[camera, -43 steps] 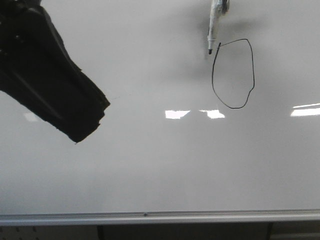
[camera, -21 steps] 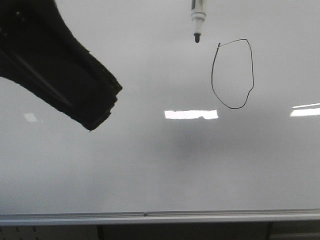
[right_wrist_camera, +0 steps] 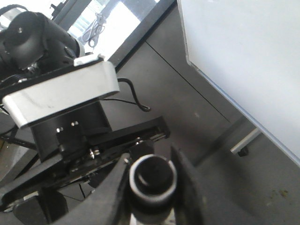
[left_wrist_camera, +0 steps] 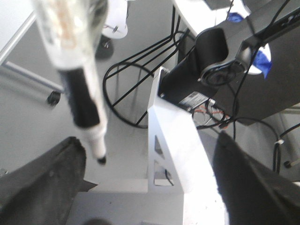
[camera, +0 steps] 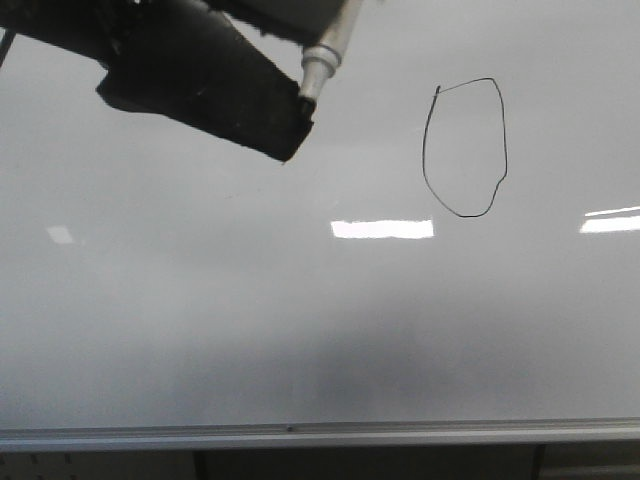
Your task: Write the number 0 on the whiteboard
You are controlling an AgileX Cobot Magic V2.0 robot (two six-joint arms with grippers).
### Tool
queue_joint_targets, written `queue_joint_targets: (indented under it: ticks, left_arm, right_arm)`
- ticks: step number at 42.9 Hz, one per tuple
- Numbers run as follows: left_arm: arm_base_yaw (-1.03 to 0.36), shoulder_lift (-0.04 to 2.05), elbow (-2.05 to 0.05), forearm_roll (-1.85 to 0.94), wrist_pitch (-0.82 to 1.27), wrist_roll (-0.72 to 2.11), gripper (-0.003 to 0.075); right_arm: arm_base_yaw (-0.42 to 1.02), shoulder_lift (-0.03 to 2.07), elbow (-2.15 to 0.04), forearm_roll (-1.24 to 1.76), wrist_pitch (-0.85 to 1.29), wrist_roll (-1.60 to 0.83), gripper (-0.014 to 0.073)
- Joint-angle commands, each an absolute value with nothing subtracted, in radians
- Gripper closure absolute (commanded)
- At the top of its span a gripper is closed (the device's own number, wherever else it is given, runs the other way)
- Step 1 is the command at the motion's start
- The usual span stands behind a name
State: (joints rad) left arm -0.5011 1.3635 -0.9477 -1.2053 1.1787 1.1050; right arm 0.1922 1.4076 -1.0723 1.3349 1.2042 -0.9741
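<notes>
Though slightly lopsided, found the number 0 (camera: 465, 148) closed and complete on the whiteboard (camera: 300, 330). Noted the marker (camera: 322, 62) well left of the number 0, uncapped, clamped in the right hand (right_wrist_camera: 152, 183). Noted the left hand (left_wrist_camera: 150, 187) spread wide, gripping nothing, just beside the marker tip. Judged liable to leave a stray stroke if swung against the whiteboard; liable also to be knocked loose against the left hand.
</notes>
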Motion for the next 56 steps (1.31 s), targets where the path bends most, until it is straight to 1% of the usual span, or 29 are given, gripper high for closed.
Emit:
queue_joint_targets:
  ticks: [1,10,17,21,28,31,34,41,43,44,48,52,56]
  left_arm:
    - [-0.505,1.333,-0.979,-1.309,1.206,1.119,0.0260]
    - [-0.505,1.333,-0.979,-1.318,1.206,1.120,0.0419]
    - [-0.505,1.333,-0.979,-1.318,1.206,1.122,0.0493]
    - [-0.505,1.333,-0.979,-1.318,1.206,1.125,0.0554]
    - [-0.505,1.333,-0.979,-1.316,1.206,1.163,0.0741]
    - [-0.505,1.333,-0.979,-1.316,1.207,1.176,0.0740]
    - [-0.505,1.333,-0.979,-1.312,1.205,1.178,0.0740]
    - [-0.505,1.333,-0.979,-1.203,1.137,1.174,0.0740]
    - [-0.505,1.333,-0.979,-1.151,1.103,1.147,0.0740]
    - [-0.505,1.333,-0.979,-1.126,1.075,1.130,0.0740]
    - [-0.501,1.333,-0.979,-0.983,0.971,1.017,0.0740]
    - [-0.475,1.337,-0.979,-0.833,0.861,0.865,0.0740]
    - [-0.411,1.337,-0.979,-0.677,0.785,0.682,0.0740]
  right_arm:
    - [0.217,1.370,-1.093,1.434,1.289,-0.996,0.0652]
    - [0.260,1.370,-1.093,1.434,1.300,-0.995,0.0652]
    - [0.260,1.370,-1.093,1.434,1.323,-0.992,0.0652]
    - [0.260,1.368,-1.093,1.434,1.323,-0.992,0.0652]
    - [0.260,1.369,-1.093,1.434,1.322,-0.992,0.0650]
    - [0.260,1.369,-1.093,1.434,1.322,-0.992,0.0642]
    - [0.260,1.369,-1.093,1.434,1.322,-0.992,0.0576]
    - [0.260,1.365,-1.104,1.436,1.314,-1.009,0.0274]
    - [0.260,1.358,-1.112,1.436,1.304,-1.021,0.0228]
    - [0.259,1.353,-1.118,1.436,1.289,-1.024,0.0217]
    - [0.256,1.311,-1.129,1.435,1.223,-1.038,0.0223]
    - [0.250,1.252,-1.128,1.387,1.104,-1.041,0.0225]
    - [0.250,1.172,-1.113,1.306,0.973,-1.037,0.0266]
